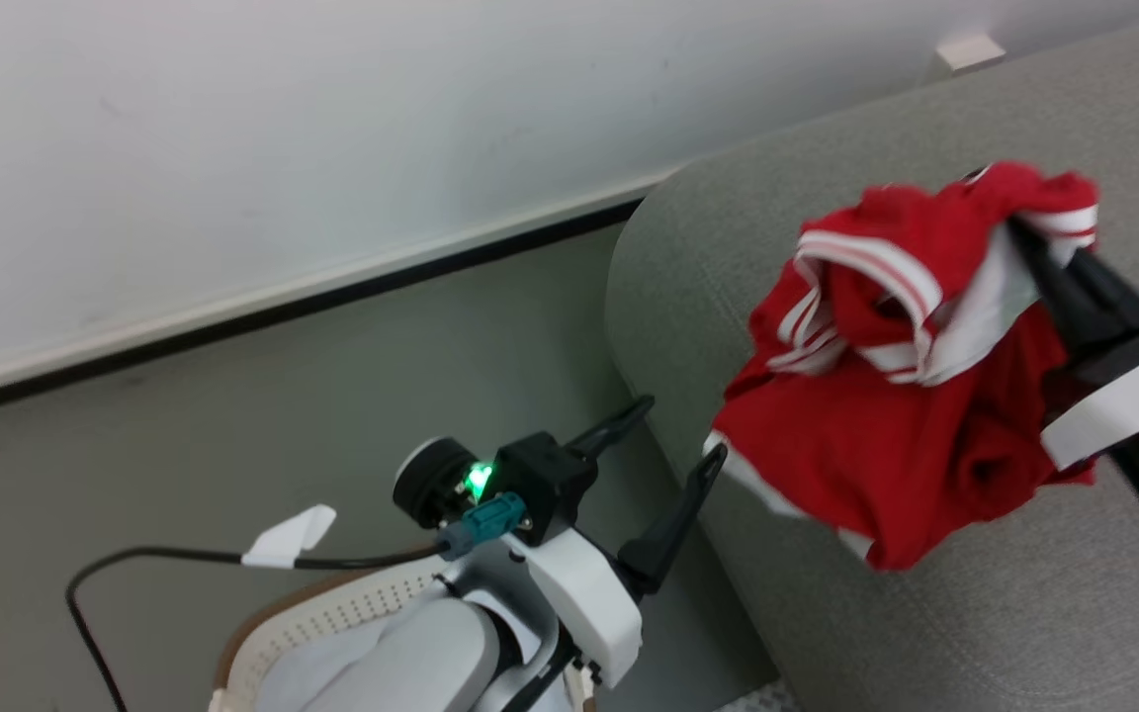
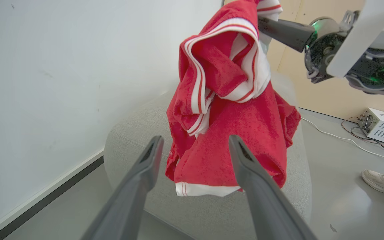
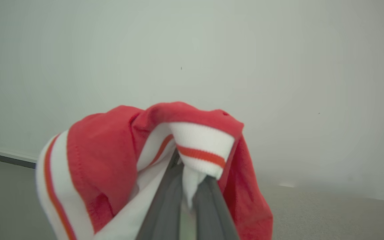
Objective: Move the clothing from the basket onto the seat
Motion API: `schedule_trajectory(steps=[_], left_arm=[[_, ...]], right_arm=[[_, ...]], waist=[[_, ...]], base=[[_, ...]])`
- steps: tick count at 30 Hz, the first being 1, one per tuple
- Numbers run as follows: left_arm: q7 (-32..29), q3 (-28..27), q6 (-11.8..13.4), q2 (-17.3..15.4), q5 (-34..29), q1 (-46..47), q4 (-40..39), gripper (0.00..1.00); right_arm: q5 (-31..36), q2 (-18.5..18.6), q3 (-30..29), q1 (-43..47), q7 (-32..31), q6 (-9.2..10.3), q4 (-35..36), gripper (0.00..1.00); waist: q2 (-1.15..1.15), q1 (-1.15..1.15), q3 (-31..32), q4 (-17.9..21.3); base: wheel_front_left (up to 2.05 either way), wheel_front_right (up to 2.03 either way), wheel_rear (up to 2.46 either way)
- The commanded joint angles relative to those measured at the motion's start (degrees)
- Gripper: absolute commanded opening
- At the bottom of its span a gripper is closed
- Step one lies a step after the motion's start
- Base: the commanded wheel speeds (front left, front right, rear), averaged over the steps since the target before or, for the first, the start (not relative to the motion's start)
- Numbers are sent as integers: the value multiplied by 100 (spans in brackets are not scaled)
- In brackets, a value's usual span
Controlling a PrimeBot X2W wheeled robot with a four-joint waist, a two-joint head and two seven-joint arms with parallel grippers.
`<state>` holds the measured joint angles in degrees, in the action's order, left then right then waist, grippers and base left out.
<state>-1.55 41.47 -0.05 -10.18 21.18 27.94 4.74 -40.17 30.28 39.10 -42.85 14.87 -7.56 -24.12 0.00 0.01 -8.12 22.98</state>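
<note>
The red jersey [image 1: 886, 396] with white stripe trim hangs in the air above the grey sofa [image 1: 1024, 613], bunched and drooping. My right gripper [image 1: 1019, 232] is shut on its white-trimmed edge, seen up close as the jersey [image 3: 118, 156] draped over the closed gripper [image 3: 192, 166]. My left gripper [image 1: 683, 430] stands open beside the sofa's rounded end, just left of the cloth's lower hem, holding nothing. In the left wrist view the jersey [image 2: 232, 110] dangles beyond the open gripper [image 2: 195, 145]. The white perforated basket [image 1: 332, 613] with its brown rim sits at the bottom left, partly behind my left arm.
A white wall [image 1: 332, 148] with a dark baseboard runs behind the sofa. A black cable [image 1: 134, 559] with a white tag lies by the basket. In the left wrist view a person's shoe [image 2: 382, 181], a white box [image 2: 383, 126] and cables sit on the floor right of the sofa.
</note>
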Motion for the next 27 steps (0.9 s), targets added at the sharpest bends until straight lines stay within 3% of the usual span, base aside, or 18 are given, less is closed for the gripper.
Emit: schedule_trajectory(steps=[1,4,8,15,25,26,27], left_arm=[[-58,-7,-57,-85,-126,242,-99,100],[-125,-4,-126,-112,-195,480,-192,100],[-222,-64,-230,-145,-296,1038,-432,100],[-197,-143,-290,-234,-459,1528,-558,100],[103,-166,-277,-174,-497,1737,-398,100],[135,-172,-267,-177,-482,1726,-378,100],[149,-187,-258,-192,-460,1703,-350,100]], right_arm=[[100,118,-372,-252,30,14,-63,0],[149,223,-788,-453,29,14,-149,0],[419,510,-1808,-1098,26,14,-568,0],[775,713,-2808,-1832,-52,14,-1233,0],[1456,288,-3735,-1752,-71,14,-2619,0],[1523,216,-3792,-1718,-51,14,-2725,16],[1568,136,-3865,-1677,-42,14,-2819,43]], waist=[[0,-1,-769,-374],[0,-1,-1174,-553],[0,-1,-2172,-954],[0,-1,-3044,-1277],[0,-1,-3249,-1433],[0,-1,-3218,-1429],[0,-1,-3176,-1417]], base=[[0,0,0],[0,0,0],[0,0,0],[0,0,0],[0,0,0],[0,0,0],[0,0,0]])
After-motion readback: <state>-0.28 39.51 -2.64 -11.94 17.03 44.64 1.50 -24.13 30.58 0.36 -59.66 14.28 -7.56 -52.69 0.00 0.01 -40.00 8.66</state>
